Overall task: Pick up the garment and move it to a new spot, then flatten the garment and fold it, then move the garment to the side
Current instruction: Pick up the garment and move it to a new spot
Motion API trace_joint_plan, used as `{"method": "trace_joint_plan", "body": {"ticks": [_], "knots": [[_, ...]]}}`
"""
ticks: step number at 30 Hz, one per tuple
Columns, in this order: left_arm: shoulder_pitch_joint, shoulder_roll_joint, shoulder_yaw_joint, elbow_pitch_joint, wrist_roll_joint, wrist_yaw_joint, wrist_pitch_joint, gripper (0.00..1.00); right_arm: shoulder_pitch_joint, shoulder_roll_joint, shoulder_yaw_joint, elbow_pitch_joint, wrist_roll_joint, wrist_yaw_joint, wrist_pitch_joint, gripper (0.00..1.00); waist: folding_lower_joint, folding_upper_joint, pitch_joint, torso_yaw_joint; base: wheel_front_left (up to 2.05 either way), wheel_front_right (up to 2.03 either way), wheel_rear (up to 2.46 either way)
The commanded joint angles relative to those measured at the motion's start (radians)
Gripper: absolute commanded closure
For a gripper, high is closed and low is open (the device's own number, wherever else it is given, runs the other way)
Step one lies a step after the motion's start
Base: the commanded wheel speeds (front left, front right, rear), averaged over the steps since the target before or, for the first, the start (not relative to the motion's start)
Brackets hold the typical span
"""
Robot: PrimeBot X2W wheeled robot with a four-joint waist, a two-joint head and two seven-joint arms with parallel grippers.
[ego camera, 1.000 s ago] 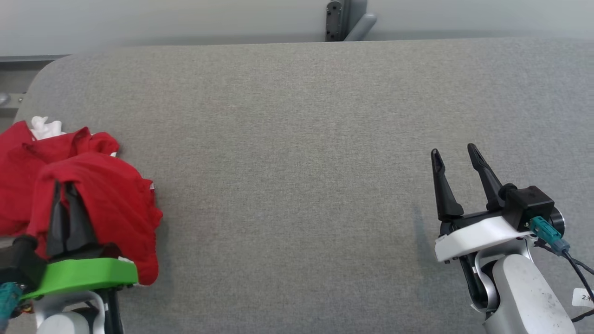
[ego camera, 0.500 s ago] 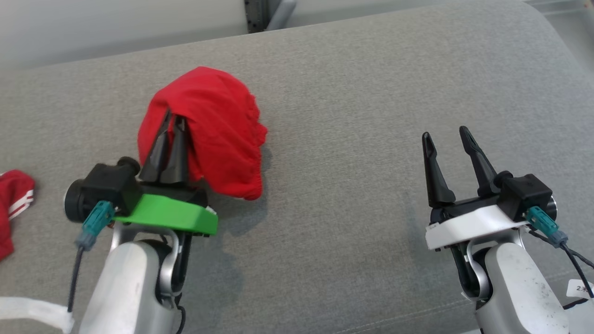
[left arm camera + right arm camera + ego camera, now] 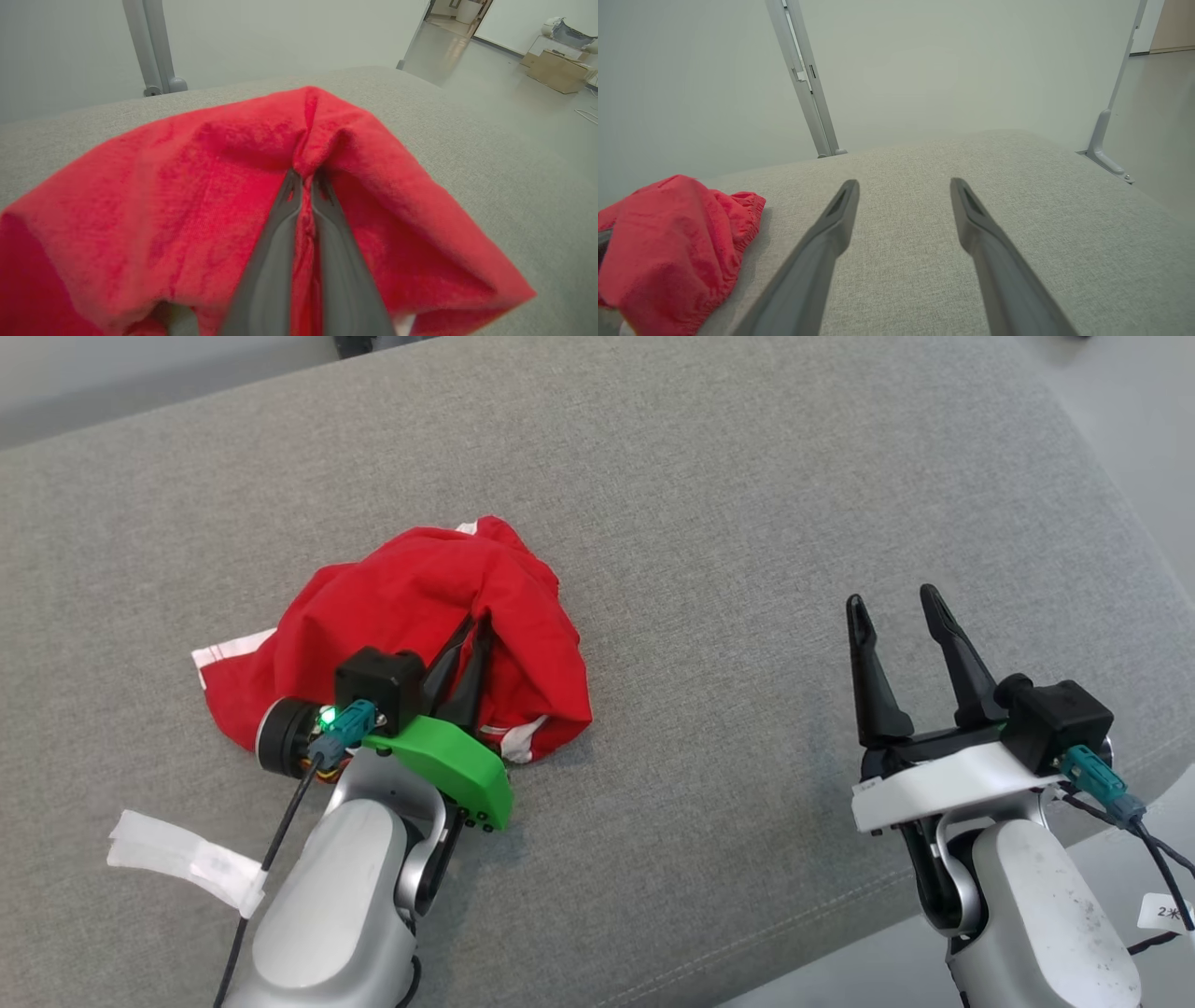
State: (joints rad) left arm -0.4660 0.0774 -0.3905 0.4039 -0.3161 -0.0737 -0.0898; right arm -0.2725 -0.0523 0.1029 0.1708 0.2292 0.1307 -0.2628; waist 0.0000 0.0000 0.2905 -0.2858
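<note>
The left gripper (image 3: pixel 474 627) is pinching a fold of the garment (image 3: pixel 401 602), which lies bunched on the pad (image 3: pixel 728 504), its long axis running from 9 to 3 o'clock. The right gripper (image 3: pixel 892 597), spread and empty, has it at 9 o'clock, well apart.

Head above, wrists low beside garment (image 3: pixel 411 602)

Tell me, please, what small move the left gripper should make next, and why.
Probably open the left gripper and let go. It is shut on a fold of the red garment, which lies crumpled on the grey padded surface. The right gripper is open and apart from it, so flattening could follow.
</note>
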Motion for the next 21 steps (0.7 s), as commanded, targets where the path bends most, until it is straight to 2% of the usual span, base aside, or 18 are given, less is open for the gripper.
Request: {"method": "trace_joint_plan", "body": {"ticks": [1,2,3,4,8,14,21], "knots": [[-0.021,-0.001,0.000,0.012,-0.011,-0.006,-0.012,1.00,-0.009,0.000,-0.005,0.002,0.003,0.000,-0.004,0.00,0.0000,0.0000,0.023,-0.016,0.00,0.00,0.00],[-0.025,-0.003,-0.006,0.027,-0.010,-0.007,-0.021,0.92,-0.008,0.001,-0.006,0.004,0.003,0.000,-0.004,0.00,0.0000,0.0000,0.022,-0.010,0.00,0.00,0.00],[-0.027,-0.005,-0.010,0.040,-0.010,-0.008,-0.030,0.53,-0.008,0.001,-0.006,0.005,0.003,0.000,-0.004,0.00,0.0000,0.0000,0.019,-0.003,0.00,0.00,0.00],[-0.027,-0.006,-0.013,0.050,-0.015,-0.010,-0.039,0.01,-0.006,0.001,-0.008,0.006,0.003,0.000,-0.004,0.00,0.0000,0.0000,0.015,0.005,0.00,0.00,0.00],[-0.009,-0.013,-0.018,0.066,-0.030,-0.005,-0.088,0.00,0.003,0.000,-0.013,0.013,-0.006,0.000,-0.004,0.00,0.0000,0.0000,-0.013,0.045,0.00,0.00,0.00],[0.047,-0.012,0.020,0.015,-0.055,0.039,-0.149,0.00,0.026,0.000,-0.022,0.021,-0.024,0.000,-0.004,0.00,0.0000,0.0000,-0.066,0.114,0.00,0.00,0.00],[0.126,0.044,0.122,-0.078,-0.079,0.096,-0.168,0.00,0.049,-0.006,-0.025,0.032,-0.034,0.000,-0.004,0.00,0.0000,0.0000,-0.118,0.183,0.00,0.00,0.00]]}}
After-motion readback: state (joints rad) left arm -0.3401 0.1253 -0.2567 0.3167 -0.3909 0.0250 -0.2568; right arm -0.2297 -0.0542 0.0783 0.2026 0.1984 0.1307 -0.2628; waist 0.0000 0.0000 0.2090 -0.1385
